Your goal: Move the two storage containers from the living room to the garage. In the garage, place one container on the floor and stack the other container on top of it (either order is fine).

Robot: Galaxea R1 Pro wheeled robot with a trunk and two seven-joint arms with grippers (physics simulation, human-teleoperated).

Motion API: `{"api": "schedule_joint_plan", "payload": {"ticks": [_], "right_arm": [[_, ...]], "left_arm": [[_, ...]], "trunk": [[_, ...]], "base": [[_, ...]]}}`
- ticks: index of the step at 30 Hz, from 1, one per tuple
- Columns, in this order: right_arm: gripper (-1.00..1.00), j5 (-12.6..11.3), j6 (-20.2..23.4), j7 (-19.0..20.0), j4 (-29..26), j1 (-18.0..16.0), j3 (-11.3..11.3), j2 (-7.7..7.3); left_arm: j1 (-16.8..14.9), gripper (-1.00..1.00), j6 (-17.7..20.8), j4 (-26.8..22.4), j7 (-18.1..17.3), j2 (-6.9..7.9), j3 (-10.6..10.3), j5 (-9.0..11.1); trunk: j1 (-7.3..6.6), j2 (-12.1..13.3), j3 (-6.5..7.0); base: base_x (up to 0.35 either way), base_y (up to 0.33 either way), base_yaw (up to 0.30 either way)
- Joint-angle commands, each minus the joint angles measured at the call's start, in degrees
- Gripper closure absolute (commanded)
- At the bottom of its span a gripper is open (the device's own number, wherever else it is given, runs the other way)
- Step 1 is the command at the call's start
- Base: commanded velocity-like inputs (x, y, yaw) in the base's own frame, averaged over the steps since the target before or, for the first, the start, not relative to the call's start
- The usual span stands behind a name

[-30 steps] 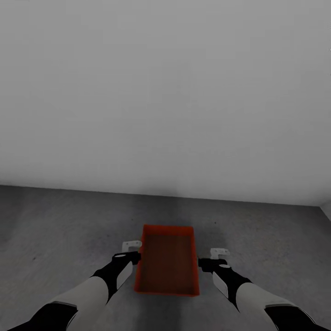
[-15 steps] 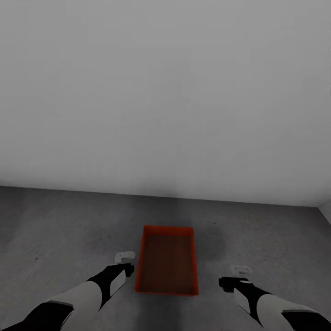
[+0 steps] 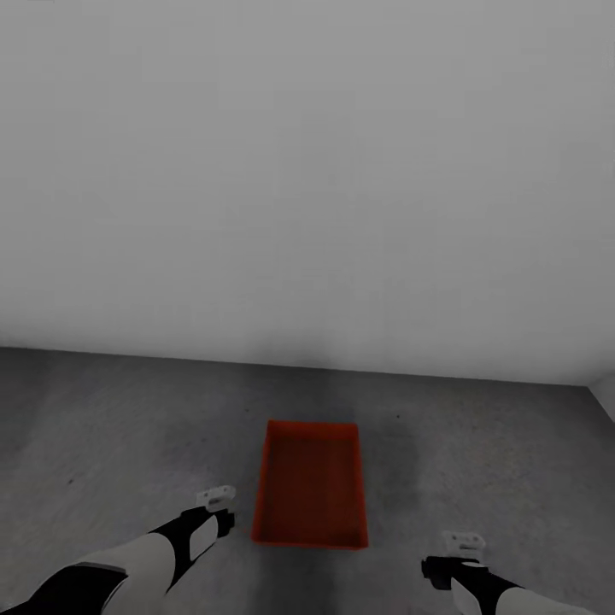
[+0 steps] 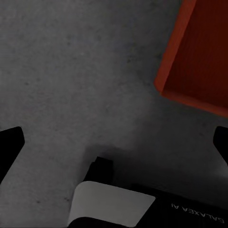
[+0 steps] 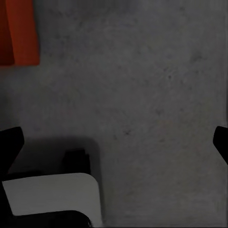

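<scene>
— Where the left tool [image 3: 215,498] hovered, what was its condition?
— Fingers spread apart, empty, just left of the storage container [image 3: 311,497].
— And the container?
— Flat on the concrete floor [image 3: 111,427], near the pale wall [image 3: 307,171].
— Right tool [image 3: 462,547]?
— Likewise spread, empty, well right of it.

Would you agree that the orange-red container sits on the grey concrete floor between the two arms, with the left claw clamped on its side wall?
Not quite: the left claw is not clamped on the container. The head view shows it open and apart from the side wall, with bare floor between them, and the left wrist view shows nothing between its fingers. The rest holds: the container sits on the grey concrete floor between the arms.
</scene>
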Motion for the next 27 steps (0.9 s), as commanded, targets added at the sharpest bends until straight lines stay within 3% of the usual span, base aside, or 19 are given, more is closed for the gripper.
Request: {"api": "schedule_joint_plan", "payload": {"ticks": [1, 5, 16, 23, 27], "right_arm": [[-1.00, -0.3, 0.0, -0.1, 0.1, 0.6, 0.2, -0.08], [-1.00, -0.2, -0.3, -0.1, 0.1, 3.9, 0.3, -0.20], [-1.00, -0.1, -0.6, -0.3, 0.1, 12.1, 0.4, -0.22], [-1.00, -0.1, -1.6, -0.4, 0.1, 13.8, 0.5, -0.21], [-1.00, -0.1, -1.9, -0.7, 0.1, 13.9, 0.5, -0.10]], "left_arm": [[0.0, -1.00, 0.2, 0.0, 0.2, 0.39, -0.5, 0.5], [0.3, -1.00, 0.1, 0.0, 0.2, 1.80, -0.5, 0.5], [4.4, -1.00, 0.0, 0.0, 0.1, 2.17, -0.5, 0.6], [6.4, -1.00, -0.5, 0.0, 0.1, 2.17, -0.5, 0.7], [6.8, -1.00, -2.9, 0.0, 0.1, 2.18, -0.5, 0.7]], "trunk": [[-0.22, 0.4, 0.15], [-1.10, 2.0, 0.86], [-3.52, 6.4, 2.84], [-5.05, 9.2, 4.10], [-5.49, 10.0, 4.46]], "base": [[0.000, 0.000, 0.000], [0.000, 0.000, 0.000], [0.000, 0.000, 0.000], [0.000, 0.000, 0.000], [0.000, 0.000, 0.000]]}}
